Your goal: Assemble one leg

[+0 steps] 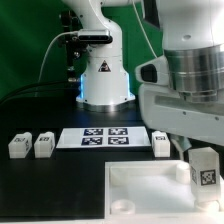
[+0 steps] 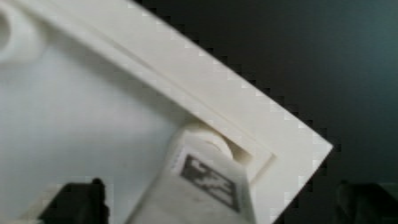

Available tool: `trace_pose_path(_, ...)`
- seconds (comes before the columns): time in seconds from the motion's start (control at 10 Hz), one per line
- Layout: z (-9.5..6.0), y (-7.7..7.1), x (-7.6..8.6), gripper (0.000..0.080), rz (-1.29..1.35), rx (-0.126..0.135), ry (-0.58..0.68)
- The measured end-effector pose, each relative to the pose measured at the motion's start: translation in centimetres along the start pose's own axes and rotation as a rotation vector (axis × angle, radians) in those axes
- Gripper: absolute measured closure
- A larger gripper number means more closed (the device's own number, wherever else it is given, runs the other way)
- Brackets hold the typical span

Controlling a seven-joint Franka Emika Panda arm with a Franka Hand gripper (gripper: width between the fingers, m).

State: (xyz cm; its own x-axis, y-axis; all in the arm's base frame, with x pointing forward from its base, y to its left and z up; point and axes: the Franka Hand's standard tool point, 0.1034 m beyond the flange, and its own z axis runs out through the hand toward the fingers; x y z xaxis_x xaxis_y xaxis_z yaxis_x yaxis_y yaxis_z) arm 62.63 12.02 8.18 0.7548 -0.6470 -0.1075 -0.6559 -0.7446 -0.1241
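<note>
Leg in hand: the leg (image 1: pixel 203 170) is standing at the near right corner of the white panel (image 1: pixel 140 192), tag facing the exterior camera.
Seating: in the wrist view the leg (image 2: pixel 210 182) is meeting the round corner socket (image 2: pixel 217 143) of the panel (image 2: pixel 107 110); whether it is sitting fully home I cannot tell.
Gripper: the gripper (image 2: pixel 222 205) is hanging over that corner, its dark fingers (image 2: pixel 79 203) standing wide apart, with the leg between them and a gap showing on each side, so nothing looks clamped.
Spare parts: two more legs (image 1: pixel 18 146) (image 1: pixel 43 145) are waiting at the far left of the black table (image 1: pixel 60 185), and a third (image 1: pixel 162 143) is lying just right of the marker board (image 1: pixel 105 138).
Progress: the carrying and placing appear to be done, judging by the leg standing in the corner.
Remaining: probably tightening or checking the seat, then clearing the arm away.
</note>
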Motion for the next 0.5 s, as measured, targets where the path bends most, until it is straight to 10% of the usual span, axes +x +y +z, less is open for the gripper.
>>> trace_pose_path(0.5, 0.08, 0.59, 0.38, 0.0151, -0.460, -0.001, 0.014)
